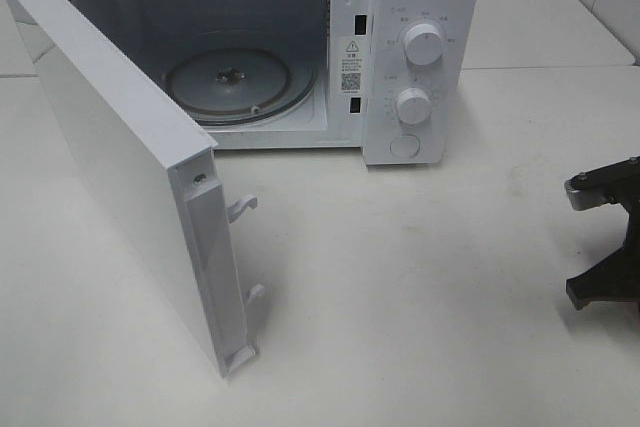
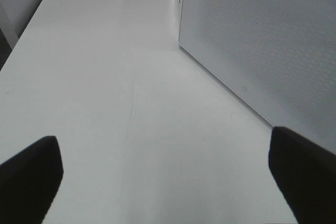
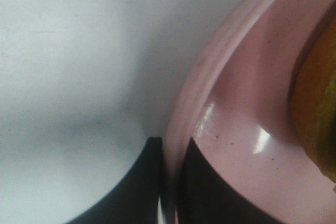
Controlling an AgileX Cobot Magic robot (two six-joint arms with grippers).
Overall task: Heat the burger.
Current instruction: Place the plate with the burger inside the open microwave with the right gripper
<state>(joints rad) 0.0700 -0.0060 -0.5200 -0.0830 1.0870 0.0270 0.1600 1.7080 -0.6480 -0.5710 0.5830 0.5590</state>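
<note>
In the right wrist view the burger (image 3: 315, 108) shows only as a golden-brown edge, sitting on a shallow pink plate (image 3: 236, 108). My right gripper (image 3: 170, 148) is shut on the plate's rim, with one dark finger (image 3: 142, 182) outside the rim and the other inside. In the exterior high view only a black part of the right arm (image 1: 607, 237) shows at the right edge; burger and plate are out of that view. My left gripper (image 2: 168, 182) stands open over bare table beside the microwave's door, with nothing between its fingers.
The white microwave (image 1: 420, 47) stands at the back with its door (image 1: 120, 167) swung wide open toward the front left. Its glass turntable (image 1: 235, 82) is bare. The white table (image 1: 420, 287) spreads in front of it.
</note>
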